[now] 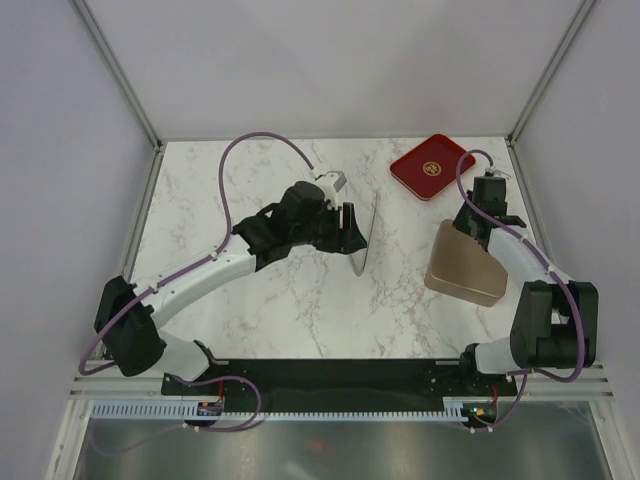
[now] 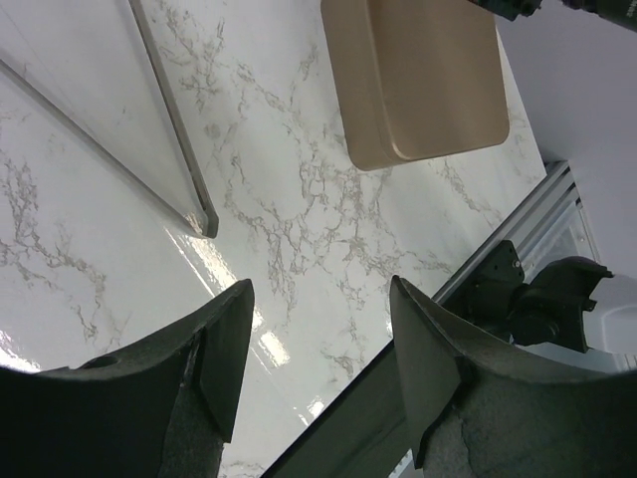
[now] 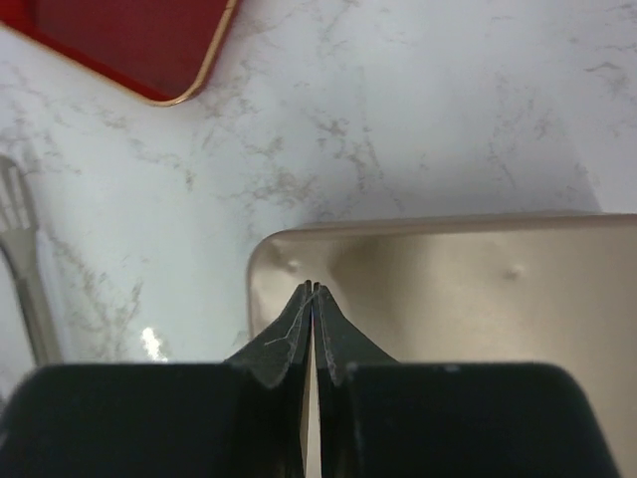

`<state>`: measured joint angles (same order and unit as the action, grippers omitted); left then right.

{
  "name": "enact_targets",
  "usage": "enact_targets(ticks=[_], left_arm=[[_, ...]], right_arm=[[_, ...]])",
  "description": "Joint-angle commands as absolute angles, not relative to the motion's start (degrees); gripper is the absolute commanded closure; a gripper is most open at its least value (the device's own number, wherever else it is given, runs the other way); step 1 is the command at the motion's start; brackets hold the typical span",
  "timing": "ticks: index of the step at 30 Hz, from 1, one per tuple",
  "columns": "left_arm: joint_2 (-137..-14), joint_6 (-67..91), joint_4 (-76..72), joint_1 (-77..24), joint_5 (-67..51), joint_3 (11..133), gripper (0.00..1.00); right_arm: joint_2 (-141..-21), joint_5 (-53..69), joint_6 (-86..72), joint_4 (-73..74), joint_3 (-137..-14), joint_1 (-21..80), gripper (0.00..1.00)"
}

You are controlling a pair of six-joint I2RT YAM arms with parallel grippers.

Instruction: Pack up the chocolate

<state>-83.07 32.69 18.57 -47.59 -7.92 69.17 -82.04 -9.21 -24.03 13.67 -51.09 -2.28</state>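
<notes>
No chocolate shows in any view. The tan rose-gold box (image 1: 465,265) (image 2: 418,80) (image 3: 478,289) lies closed at the right of the marble table. My right gripper (image 1: 472,228) (image 3: 314,289) is shut with nothing in it, its tips just above the box top near a rounded corner. The red tray (image 1: 432,167) (image 3: 119,40) with a gold emblem lies beyond it at the back right. My left gripper (image 1: 349,231) (image 2: 320,299) is open mid-table, and only table and the black base rail show between its fingers.
A pair of metal tongs lies open on the table right beside the left gripper; I cannot tell whether they touch. Grey walls enclose the table (image 1: 280,300) on three sides. The black base rail (image 1: 330,375) runs along the near edge.
</notes>
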Motion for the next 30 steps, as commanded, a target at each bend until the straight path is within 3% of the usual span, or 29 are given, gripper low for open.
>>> enact_targets(ticks=[1,5,18,22,24,25,26,29,30], left_arm=[[-77.27,31.03,18.37,-47.37,-6.15,70.49,0.35],[-72.34,30.06,18.46,-47.37,-6.15,66.90,0.34],[-55.21,27.07,23.29,-47.46,-0.71,60.12,0.31],[-51.86,26.37,24.16,-47.46,1.48,59.06,0.29],[-51.24,26.10,24.61,-47.37,2.46,59.32,0.20],[-51.24,25.84,25.65,-47.37,2.63,59.94,0.02],[-51.15,25.75,26.01,-47.37,2.98,60.20,0.00],[-50.63,25.84,27.50,-47.37,3.86,60.82,0.00],[-49.84,25.84,27.77,-47.37,4.13,60.73,0.00]], right_arm=[[-78.93,-2.92,-24.35,16.69,-54.23,-0.27,0.92],[-77.88,3.34,-23.56,18.19,-52.30,-0.26,0.92],[-77.26,-4.04,-23.02,21.53,-48.33,-2.20,0.91],[-72.26,-6.32,-24.43,24.42,-51.76,3.50,0.90],[-70.67,-5.80,-25.22,25.48,-53.95,7.27,0.86],[-69.01,-5.63,-25.22,26.45,-54.57,8.69,0.83],[-68.30,-5.71,-25.05,27.15,-55.19,11.40,0.80],[-64.87,-4.93,-24.35,29.97,-57.39,15.80,0.50],[-63.65,-4.49,-23.91,30.58,-57.74,16.60,0.03]])
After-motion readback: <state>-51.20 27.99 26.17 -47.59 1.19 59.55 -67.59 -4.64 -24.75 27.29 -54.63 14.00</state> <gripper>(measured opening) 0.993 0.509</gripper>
